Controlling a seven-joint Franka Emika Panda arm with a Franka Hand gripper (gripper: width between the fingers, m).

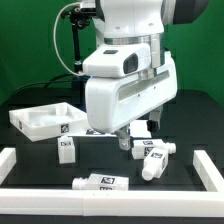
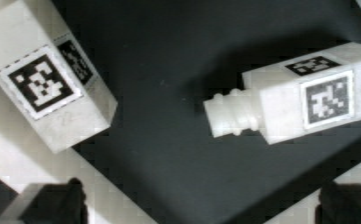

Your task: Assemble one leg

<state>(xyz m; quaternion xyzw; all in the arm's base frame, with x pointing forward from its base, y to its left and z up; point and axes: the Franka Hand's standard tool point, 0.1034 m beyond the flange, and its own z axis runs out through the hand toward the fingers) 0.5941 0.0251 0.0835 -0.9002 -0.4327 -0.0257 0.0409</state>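
Several white legs with tag stickers lie on the black table. In the exterior view one leg lies at the left, one near the front, and two at the right. My gripper hangs just above the table beside the two right legs. In the wrist view my gripper is open wide and empty, with dark fingertips at the picture's edge. Two legs lie ahead of them, neither between the jaws.
The large white square panel with a raised rim lies at the exterior view's left. A low white frame runs along the front and both sides of the table. A black cable hangs behind the arm.
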